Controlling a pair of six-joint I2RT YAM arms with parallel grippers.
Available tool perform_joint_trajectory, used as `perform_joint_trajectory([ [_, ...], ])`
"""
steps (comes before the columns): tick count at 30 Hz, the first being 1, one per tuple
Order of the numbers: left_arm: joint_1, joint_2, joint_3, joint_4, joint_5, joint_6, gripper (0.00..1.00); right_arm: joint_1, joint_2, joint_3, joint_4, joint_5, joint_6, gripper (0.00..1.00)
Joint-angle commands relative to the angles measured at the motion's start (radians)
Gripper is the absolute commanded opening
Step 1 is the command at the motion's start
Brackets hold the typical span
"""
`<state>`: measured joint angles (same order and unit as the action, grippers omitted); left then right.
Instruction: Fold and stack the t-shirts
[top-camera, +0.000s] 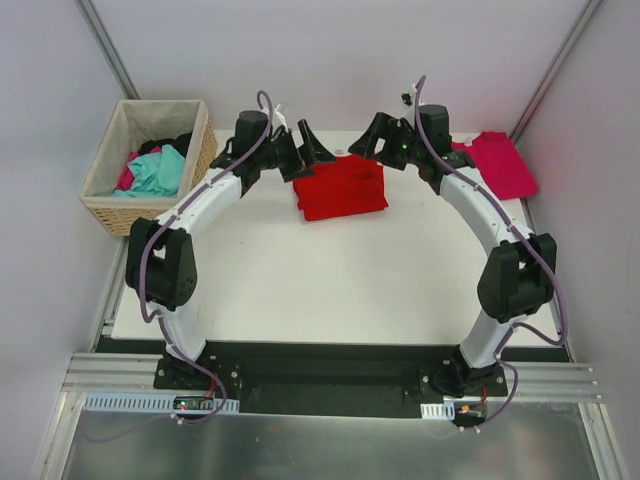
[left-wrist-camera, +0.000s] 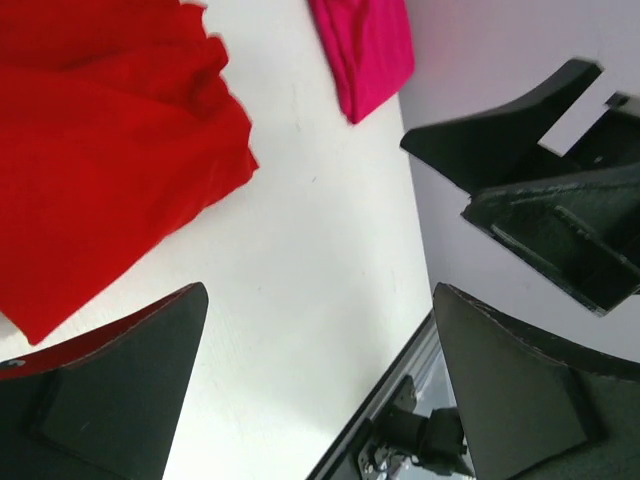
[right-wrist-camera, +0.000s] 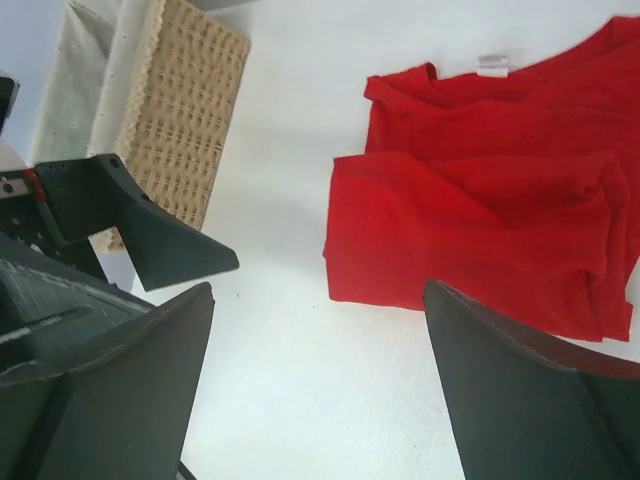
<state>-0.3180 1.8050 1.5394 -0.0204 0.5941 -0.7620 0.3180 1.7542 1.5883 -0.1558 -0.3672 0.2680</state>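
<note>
Red t-shirt: the red t-shirt (top-camera: 341, 186) lies partly folded in a rough, slightly lumpy square at the far middle of the table (top-camera: 330, 290).
Pink t-shirt: the pink t-shirt (top-camera: 498, 163) lies folded at the far right corner, well apart from the red one.
Left gripper: the left gripper (top-camera: 303, 152) hangs just beside the red shirt's left edge. Its fingers are wide apart and hold nothing.
Right gripper: the right gripper (top-camera: 372, 140) hangs by the red shirt's right edge. Its fingers are also wide apart, with nothing in them.
Basket: a basket (top-camera: 115, 215) with other clothes in it stands off to the left.
Step now: only the pink shirt looks fully folded, so the job left seems to be to finish folding the red one, then make one pile.
How to do it well: the red shirt is bigger, so it is likely best at the bottom. One gripper should pinch all the layers of the pink shirt at an edge, not just the top one. Lift it slowly and keep it flat, so that it does not fall open. Lay it in the middle of the red shirt.
Watch out: the red shirt's right side is bunched, so a pile on it may lean.
</note>
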Motion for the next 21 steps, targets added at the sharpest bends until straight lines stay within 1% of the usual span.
perform_joint_trajectory([
  [1,-0.004,0.053,-0.11,0.1,-0.016,-0.049,0.96,-0.007,0.053,-0.067,0.015,0.02,-0.019,0.89],
  [6,-0.004,0.143,-0.075,0.138,-0.023,-0.056,0.95,-0.011,0.117,-0.028,0.015,0.016,-0.041,0.89],
  [17,0.008,0.341,0.093,0.152,-0.005,-0.065,0.94,-0.031,0.356,0.196,-0.014,-0.036,-0.023,0.89],
  [21,0.014,0.396,0.122,0.165,0.01,-0.079,0.93,-0.031,0.428,0.206,-0.014,-0.048,0.0,0.88],
])
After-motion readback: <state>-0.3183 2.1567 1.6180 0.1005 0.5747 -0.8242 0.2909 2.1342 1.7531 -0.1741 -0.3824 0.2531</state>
